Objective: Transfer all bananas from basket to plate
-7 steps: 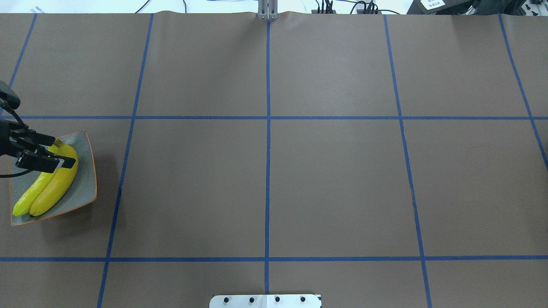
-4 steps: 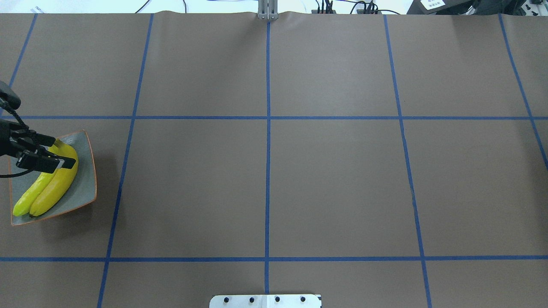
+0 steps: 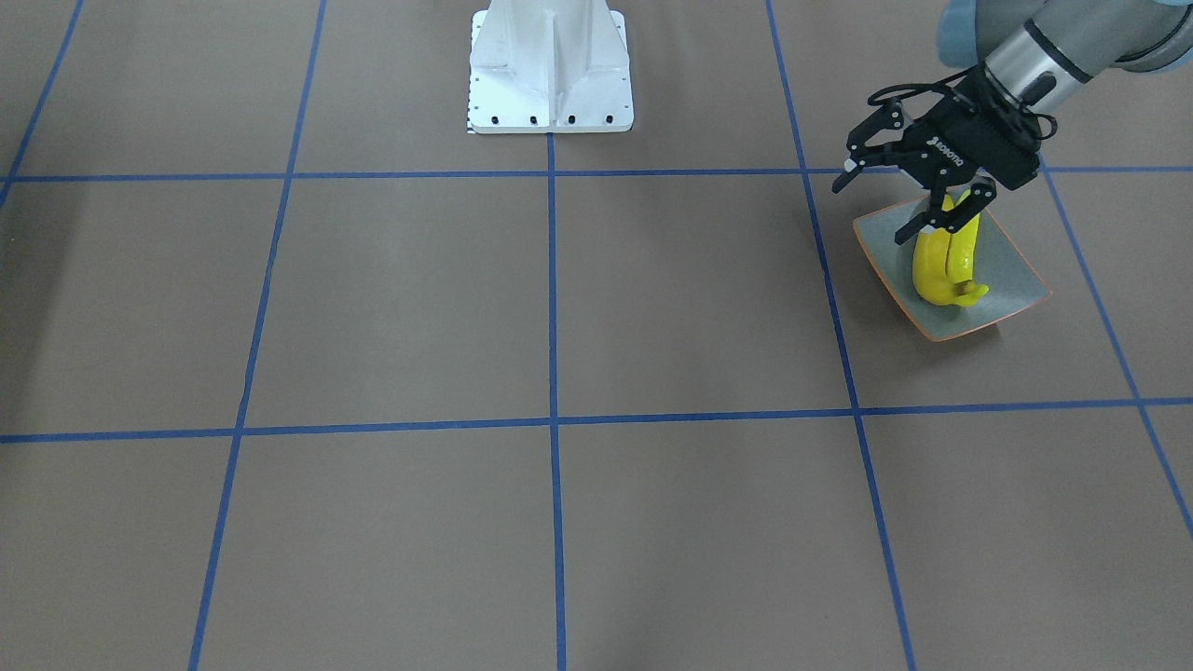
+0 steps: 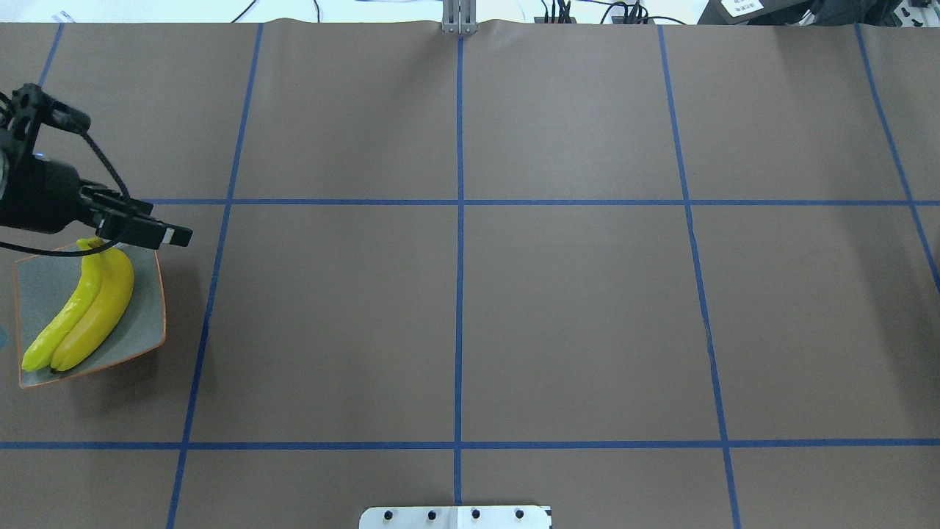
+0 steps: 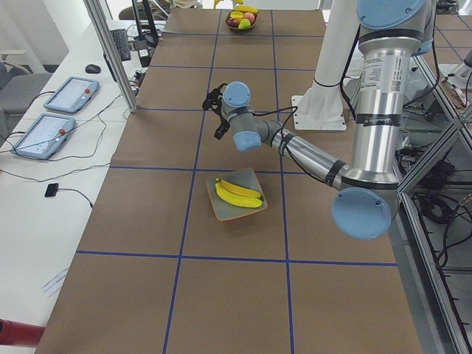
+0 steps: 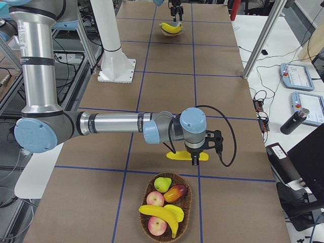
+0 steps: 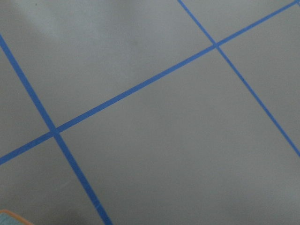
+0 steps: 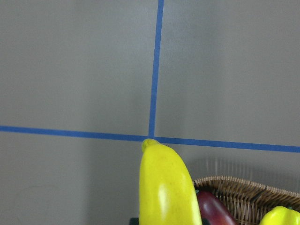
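Observation:
Two yellow bananas [image 4: 94, 308] lie side by side on the grey-green plate [image 4: 147, 327] at the table's left edge. They also show in the front view [image 3: 937, 266]. My left gripper [image 4: 165, 226] hangs open and empty above the plate's far edge, and it also shows in the front view [image 3: 871, 210]. My right gripper [image 6: 195, 159] carries a third banana [image 6: 177, 156] well above the table beside the wicker basket [image 6: 144, 200]. That banana [image 8: 166, 187] fills the bottom of the right wrist view. Another banana [image 6: 162, 211] lies in the basket.
The basket also holds apples, a pear and a mango [image 6: 174, 192]. The white robot base [image 3: 550, 70] stands at the table's middle near edge. Blue tape lines cross the brown table cover.
My left gripper has risen off the bananas on the plate and moved toward the plate's far edge. Both bananas stay on the plate.

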{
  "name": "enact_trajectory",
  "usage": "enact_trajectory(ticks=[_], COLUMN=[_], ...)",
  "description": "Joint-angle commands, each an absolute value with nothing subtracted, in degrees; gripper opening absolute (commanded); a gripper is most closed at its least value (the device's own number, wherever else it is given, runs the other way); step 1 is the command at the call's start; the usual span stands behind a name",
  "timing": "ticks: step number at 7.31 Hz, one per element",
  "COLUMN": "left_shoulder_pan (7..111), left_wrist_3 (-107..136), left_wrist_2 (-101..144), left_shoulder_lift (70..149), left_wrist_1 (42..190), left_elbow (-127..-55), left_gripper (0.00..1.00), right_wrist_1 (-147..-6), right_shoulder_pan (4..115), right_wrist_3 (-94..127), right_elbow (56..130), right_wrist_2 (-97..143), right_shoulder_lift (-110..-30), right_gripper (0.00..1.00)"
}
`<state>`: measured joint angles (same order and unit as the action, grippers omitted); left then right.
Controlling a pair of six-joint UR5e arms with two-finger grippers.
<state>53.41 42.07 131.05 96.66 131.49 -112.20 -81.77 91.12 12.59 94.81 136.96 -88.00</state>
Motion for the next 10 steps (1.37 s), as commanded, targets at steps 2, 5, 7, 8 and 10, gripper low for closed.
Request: enact_trajectory(ticks=[2, 5, 7, 8, 10], left_shoulder_pan=[46.87, 40.89, 37.54, 36.22, 35.77], left_wrist_3=[57.96, 66.60, 69.68, 70.48, 70.49], left_wrist_2=[130.69, 126.41, 122.71, 121.48, 121.20], left_shoulder_lift=[111.66, 121.44, 124.88, 125.85, 126.12], left_wrist_1=[131.48, 131.48, 131.48, 131.57, 131.92], left_elbow=[-109.17, -107.23, -107.23, -107.31, -107.31], left_gripper=[1.00, 1.00, 1.00, 1.00, 1.00], right_wrist_1=[-81.04, -76.99, -76.99, -76.99, -76.99], right_shoulder_pan=[81.16, 70.97, 62.45, 57.97, 50.05], right_wrist_3=[42.62, 68.30, 81.41, 87.04, 93.23], right_elbow=[102.46, 105.89, 109.49, 110.73, 113.45], right_wrist_2=[136.15, 130.54, 123.79, 119.75, 113.14], right_shoulder_lift=[-80.45, -71.93, -66.65, -64.27, -61.27], right_gripper=[0.00, 0.00, 0.00, 0.00, 0.00])
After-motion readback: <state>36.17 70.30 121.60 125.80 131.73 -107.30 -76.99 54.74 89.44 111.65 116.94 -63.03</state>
